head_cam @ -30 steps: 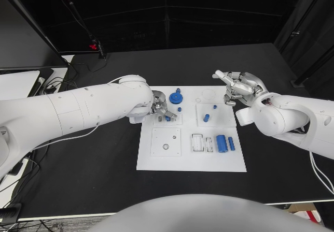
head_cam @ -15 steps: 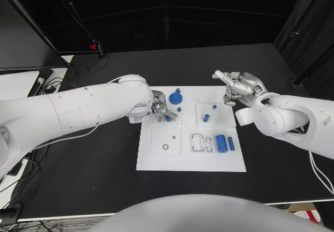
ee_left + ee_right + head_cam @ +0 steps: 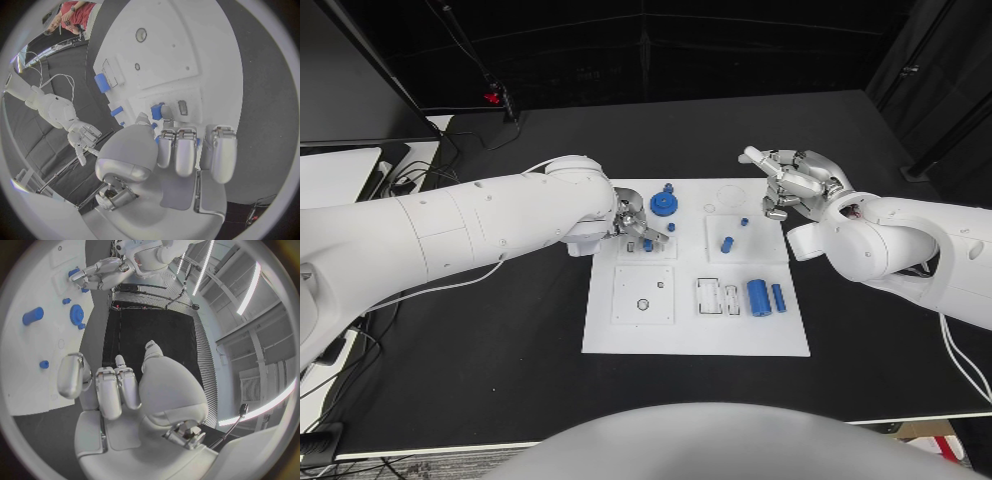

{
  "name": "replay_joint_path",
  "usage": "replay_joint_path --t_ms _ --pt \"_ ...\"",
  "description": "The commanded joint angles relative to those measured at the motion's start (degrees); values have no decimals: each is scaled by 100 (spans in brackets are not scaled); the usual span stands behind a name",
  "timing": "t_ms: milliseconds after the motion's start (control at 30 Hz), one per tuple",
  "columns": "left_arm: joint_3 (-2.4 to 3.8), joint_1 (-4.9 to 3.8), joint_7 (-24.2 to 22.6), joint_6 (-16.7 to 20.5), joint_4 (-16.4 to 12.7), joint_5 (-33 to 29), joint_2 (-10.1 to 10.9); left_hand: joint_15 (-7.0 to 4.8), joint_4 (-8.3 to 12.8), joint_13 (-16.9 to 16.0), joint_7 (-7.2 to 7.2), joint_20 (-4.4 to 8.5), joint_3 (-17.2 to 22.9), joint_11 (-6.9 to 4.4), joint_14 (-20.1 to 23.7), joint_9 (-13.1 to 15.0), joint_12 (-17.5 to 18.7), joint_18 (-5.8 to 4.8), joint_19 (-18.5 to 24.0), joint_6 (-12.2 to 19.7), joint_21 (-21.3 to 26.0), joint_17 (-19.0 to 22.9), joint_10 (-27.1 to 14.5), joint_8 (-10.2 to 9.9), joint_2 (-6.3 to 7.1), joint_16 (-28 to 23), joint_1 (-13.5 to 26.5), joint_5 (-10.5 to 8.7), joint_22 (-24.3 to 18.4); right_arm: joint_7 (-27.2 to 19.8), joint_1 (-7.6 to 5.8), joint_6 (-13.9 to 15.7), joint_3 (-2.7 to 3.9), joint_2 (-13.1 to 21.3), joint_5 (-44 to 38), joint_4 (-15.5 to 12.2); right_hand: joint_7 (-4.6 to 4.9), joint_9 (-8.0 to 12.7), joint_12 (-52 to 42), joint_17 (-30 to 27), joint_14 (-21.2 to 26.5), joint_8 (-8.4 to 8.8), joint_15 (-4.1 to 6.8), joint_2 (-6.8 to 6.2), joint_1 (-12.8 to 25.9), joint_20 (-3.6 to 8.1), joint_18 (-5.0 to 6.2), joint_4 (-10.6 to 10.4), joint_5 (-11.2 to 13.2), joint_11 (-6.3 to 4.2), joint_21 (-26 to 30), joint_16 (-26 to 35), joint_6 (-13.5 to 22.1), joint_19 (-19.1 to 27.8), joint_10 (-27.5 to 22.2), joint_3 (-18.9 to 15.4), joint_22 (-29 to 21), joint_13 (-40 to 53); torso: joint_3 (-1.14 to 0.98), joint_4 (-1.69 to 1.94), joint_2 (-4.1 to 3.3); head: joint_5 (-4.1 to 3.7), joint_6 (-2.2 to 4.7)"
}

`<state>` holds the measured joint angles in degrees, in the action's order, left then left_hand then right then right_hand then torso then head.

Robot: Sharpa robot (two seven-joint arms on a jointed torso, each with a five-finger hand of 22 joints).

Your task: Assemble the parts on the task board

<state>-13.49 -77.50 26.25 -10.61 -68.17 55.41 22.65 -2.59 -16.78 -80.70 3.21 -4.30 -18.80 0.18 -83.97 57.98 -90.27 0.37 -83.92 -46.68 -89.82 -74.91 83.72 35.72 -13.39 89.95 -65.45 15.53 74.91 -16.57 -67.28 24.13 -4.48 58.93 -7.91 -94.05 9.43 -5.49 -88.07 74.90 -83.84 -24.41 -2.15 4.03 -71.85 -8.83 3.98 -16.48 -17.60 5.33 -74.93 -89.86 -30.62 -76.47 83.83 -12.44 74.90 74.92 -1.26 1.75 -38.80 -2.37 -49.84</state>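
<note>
surface: black table (image 3: 488,380) | on it: white task board (image 3: 697,335), centred | far-left items possibly cables (image 3: 408,170)

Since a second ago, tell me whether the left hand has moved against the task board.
No. The left hand stays at the task board's far left corner, beside the blue gear, fingers on a small blue part.

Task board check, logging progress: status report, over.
Left hand fingers on a small blue part at the task board far-left corner. Right hand open, off the far-right corner. Blue gear close by.
</note>
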Motion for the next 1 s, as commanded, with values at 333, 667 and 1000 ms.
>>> replay_joint_path --t_ms 333,667,1000 --pt "-5 7 1 81 -12 -13 19 25 14 -930 1 -14 -27 -14 -603 39 27 -37 -608 -22 -18 -1509 628 86 -29 5 26 -9 1509 -15 -6 -68 2 -13 13 2 105 -9 -1 1510 -616 -20 -38 58 6 2 53 -2 -14 40 39 -14 54 36 201 -32 829 1211 -2 4 2 -4 18" --pt "-5 7 56 -4 -17 -12 38 20 15 -930 -18 -15 -5 -30 -603 65 27 -37 -608 -52 -18 -1509 628 137 -71 5 -29 10 1509 -15 -6 -72 2 -21 13 7 105 -9 -1 1510 -616 -20 -38 58 6 2 53 -2 -14 40 39 -14 54 36 201 -32 829 1211 2 -1 0 -4 34" --pt "-5 7 61 4 -16 -12 50 14 19 -930 -31 -13 15 -44 -603 76 27 -37 -608 -53 -18 -1509 628 156 -94 5 -98 61 1509 -8 -5 -68 2 -19 13 10 106 -8 -2 1510 -616 -37 -39 64 5 1 54 0 -16 41 47 -14 62 41 204 -36 828 1212 -2 2 -2 -2 30"
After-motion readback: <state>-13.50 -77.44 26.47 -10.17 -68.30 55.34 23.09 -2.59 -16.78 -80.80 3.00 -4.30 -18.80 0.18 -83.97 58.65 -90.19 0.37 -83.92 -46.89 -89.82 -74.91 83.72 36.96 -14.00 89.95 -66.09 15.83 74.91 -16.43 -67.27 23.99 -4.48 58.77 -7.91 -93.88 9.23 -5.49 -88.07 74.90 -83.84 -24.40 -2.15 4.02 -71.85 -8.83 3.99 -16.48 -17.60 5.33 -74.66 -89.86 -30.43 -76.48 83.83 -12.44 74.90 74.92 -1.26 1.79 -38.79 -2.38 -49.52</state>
